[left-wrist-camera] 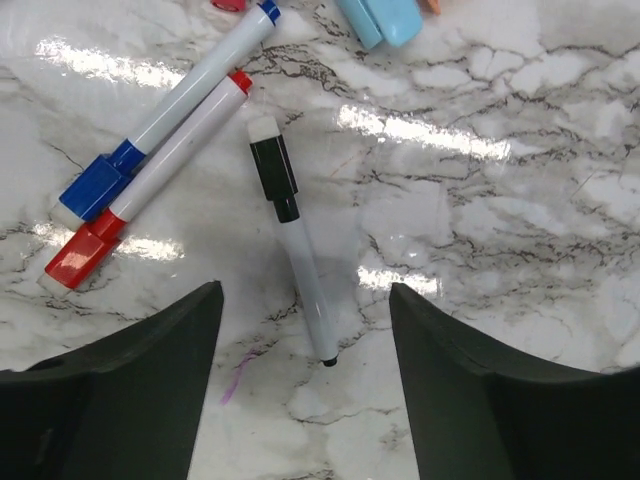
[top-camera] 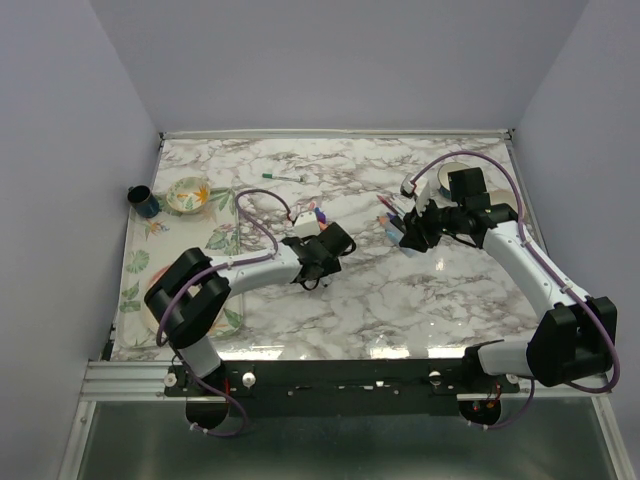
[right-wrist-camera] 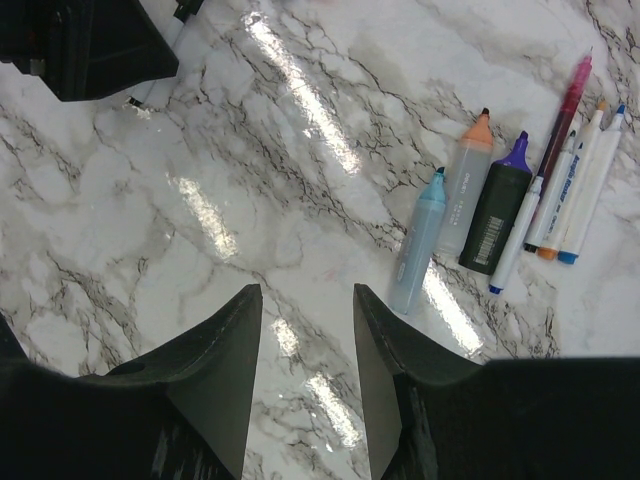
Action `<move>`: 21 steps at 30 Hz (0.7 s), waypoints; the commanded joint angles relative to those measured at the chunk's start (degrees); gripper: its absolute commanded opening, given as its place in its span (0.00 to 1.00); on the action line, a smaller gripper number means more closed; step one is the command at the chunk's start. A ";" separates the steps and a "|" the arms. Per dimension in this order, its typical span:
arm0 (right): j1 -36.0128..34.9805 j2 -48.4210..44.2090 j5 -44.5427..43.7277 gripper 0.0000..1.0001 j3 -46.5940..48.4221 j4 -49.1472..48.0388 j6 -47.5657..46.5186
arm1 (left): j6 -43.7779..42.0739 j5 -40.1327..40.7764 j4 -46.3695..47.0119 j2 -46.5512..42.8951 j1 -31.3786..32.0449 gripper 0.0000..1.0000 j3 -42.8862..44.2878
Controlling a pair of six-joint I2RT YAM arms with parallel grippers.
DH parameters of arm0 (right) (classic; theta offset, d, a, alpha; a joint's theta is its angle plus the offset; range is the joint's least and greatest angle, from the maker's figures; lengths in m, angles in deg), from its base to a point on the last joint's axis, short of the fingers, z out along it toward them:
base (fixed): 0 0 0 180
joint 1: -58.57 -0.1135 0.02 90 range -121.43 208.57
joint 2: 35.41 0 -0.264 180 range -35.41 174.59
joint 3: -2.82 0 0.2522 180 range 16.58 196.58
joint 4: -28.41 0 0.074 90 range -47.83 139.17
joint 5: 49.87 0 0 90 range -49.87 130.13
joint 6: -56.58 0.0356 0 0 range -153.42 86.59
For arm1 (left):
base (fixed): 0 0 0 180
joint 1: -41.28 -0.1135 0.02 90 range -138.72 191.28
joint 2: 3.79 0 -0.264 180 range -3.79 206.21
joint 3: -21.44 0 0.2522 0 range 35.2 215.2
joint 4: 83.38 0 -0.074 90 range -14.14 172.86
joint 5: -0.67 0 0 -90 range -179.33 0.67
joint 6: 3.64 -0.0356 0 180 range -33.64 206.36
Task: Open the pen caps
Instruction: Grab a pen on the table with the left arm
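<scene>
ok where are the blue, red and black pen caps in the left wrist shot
blue pen cap [left-wrist-camera: 100,183], left wrist view, middle of its blue sleeve
red pen cap [left-wrist-camera: 85,254], left wrist view, middle of its red sleeve
black pen cap [left-wrist-camera: 272,163], left wrist view, its wide upper section

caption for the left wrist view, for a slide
Open left gripper poised over a black-capped marker on the marble table, red marker and blue marker alongside.
</scene>
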 commanded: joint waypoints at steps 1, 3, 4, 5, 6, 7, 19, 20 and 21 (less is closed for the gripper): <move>0.41 -0.07 1.25 0.49 -0.57 -0.90 -0.82 | 0.24 4.55 -2.55 2.44 -1.96 0.70 2.60; 0.41 -0.16 1.25 0.49 -0.57 -0.90 -0.82 | -0.55 4.02 -2.46 3.85 -3.19 0.62 3.74; 0.49 -0.16 1.17 0.49 -0.66 -0.90 -0.82 | -0.99 4.02 -2.80 4.38 -3.45 0.62 4.27; 0.49 -0.16 1.16 0.49 -0.57 -0.90 -0.82 | -1.25 4.11 -2.90 5.17 -3.89 0.61 4.97; 0.41 -0.16 1.25 0.49 -0.57 -0.81 -0.82 | -1.34 4.11 -2.98 5.52 -4.16 0.60 5.32; 0.41 -0.16 1.25 0.49 -0.66 -0.90 -0.82 | -1.43 4.11 -3.07 5.87 -4.42 0.60 5.50; 0.49 -0.07 1.25 0.49 -0.66 -0.90 -0.99 | -3.63 3.58 -3.42 10.36 -6.71 0.44 8.75; 0.49 -0.07 1.34 0.49 -0.66 -0.73 -0.99 | -3.72 3.58 -3.42 10.79 -6.80 0.43 8.75; 0.49 -0.07 1.25 0.49 -0.66 -0.81 -0.99 | -3.72 3.49 -3.42 10.80 -6.88 0.43 8.58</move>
